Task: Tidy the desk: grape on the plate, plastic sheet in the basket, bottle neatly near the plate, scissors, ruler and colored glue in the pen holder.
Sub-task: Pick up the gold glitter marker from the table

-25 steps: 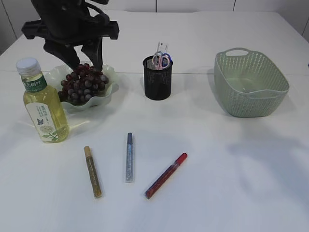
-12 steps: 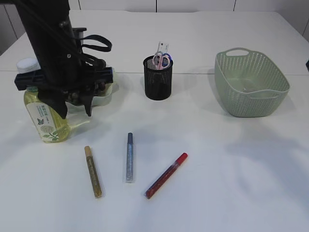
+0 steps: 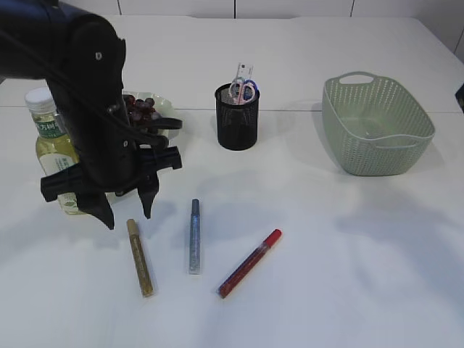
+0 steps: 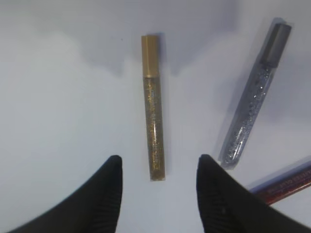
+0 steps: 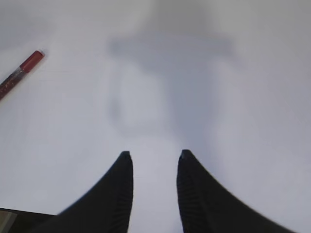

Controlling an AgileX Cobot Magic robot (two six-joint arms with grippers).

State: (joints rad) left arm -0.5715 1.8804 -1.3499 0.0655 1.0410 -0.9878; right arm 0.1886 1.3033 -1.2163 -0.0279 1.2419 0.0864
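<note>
Collecting the colored glue appears to be the step in hand. Nearest the camera, the gold glue pen [image 4: 154, 126] lies flat on the table [image 3: 348, 275], with the silver glue pen [image 3: 194, 235] and red glue pen [image 3: 249, 262] beside it. The left gripper [image 3: 127, 210] is still coming down above the gold pen's cap end, jaws apart, nothing held. Further straight descent and closure is called for next. The right gripper [image 5: 153, 165] is also parted over bare table. Further back, the bottle [image 3: 52, 141], the grapes [image 3: 139, 107] on the plate [image 3: 168, 109], the pen holder [image 3: 236, 119] with scissors [image 3: 243, 88] and the basket [image 3: 377, 130] are seen; whether the basket holds anything cannot be made out.
</note>
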